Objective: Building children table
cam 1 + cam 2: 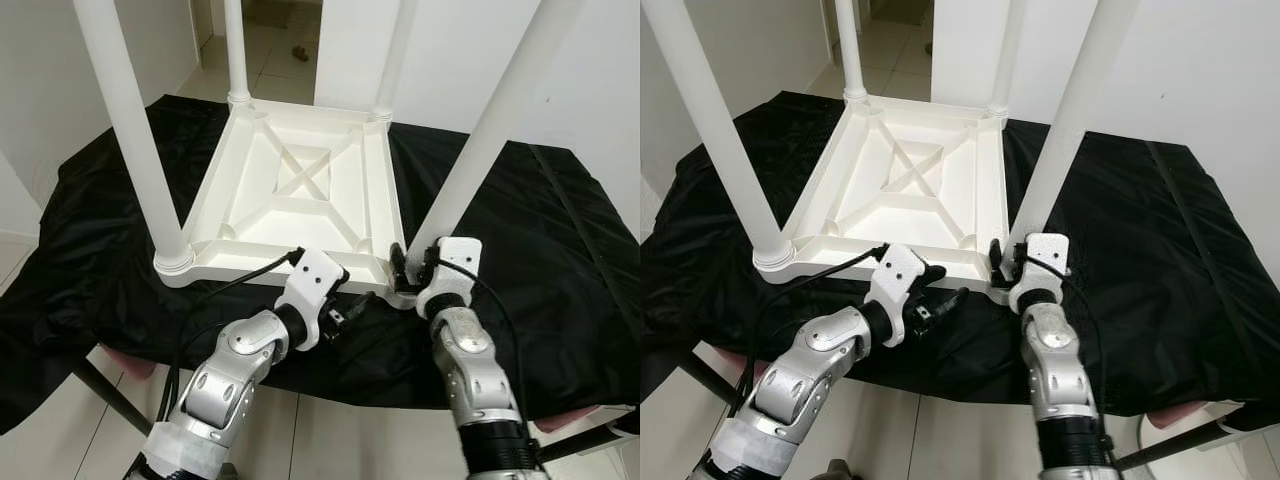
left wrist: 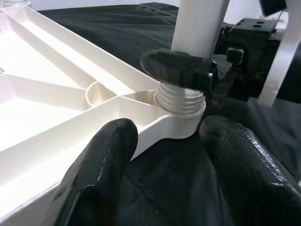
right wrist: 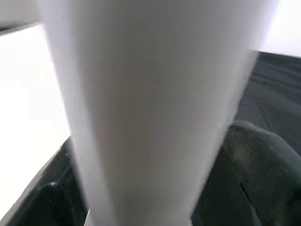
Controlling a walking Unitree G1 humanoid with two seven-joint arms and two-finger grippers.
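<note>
The white children's table [image 1: 300,190] lies upside down on a black cloth, its legs pointing up. My right gripper [image 1: 412,262] is at the near right corner, shut on the near right leg [image 1: 480,140] just above its threaded base [image 2: 181,101]. In the right wrist view the leg [image 3: 146,113] sits between the two fingers [image 3: 263,160]. My left gripper [image 1: 350,295] hovers open beside the table's front rim, left of that corner. Its fingers [image 2: 99,174] are spread, pointing at the leg's socket, with nothing held.
The black cloth [image 1: 560,250] covers a work table whose near edge is just under my arms. The other legs stand at the near left [image 1: 130,130], far left [image 1: 235,50] and far right [image 1: 395,55]. White walls and a tiled doorway [image 1: 285,40] lie behind.
</note>
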